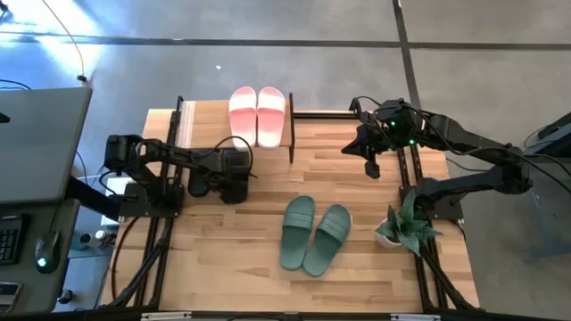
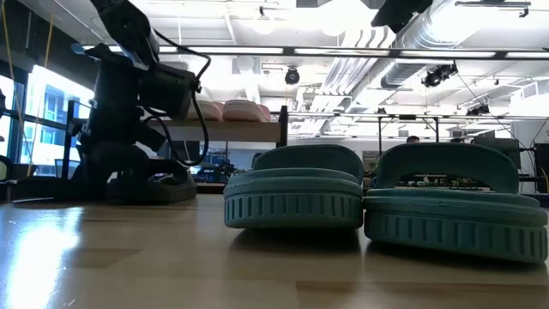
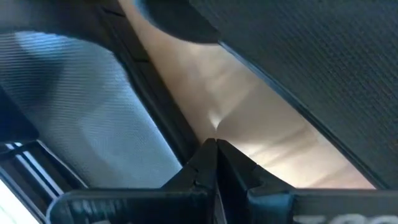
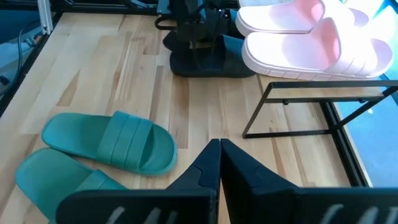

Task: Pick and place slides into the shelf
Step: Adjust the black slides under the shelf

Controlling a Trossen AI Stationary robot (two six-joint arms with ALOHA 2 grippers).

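1. My left gripper (image 1: 234, 183) is down on the black rubber slides (image 4: 208, 61), just in front of the shelf. Its fingers (image 3: 208, 163) look pressed together, but I cannot tell whether they hold anything.
2. Risk as I judge it: a poor grip on one slide could drop it or catch the black tube frame.
3. The low wooden-topped shelf (image 1: 192, 125) carries the pale pink slides (image 1: 258, 114).
4. The sage green slides (image 1: 314, 234) lie mid-table; my right gripper (image 1: 371, 166) hangs closed, empty.

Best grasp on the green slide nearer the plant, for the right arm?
Judgement: take the green slide by its wide strap, coming from above. The strap arches over the sole and the toe end is open, so one finger could slip under it. The right gripper hangs shut, apart from it.
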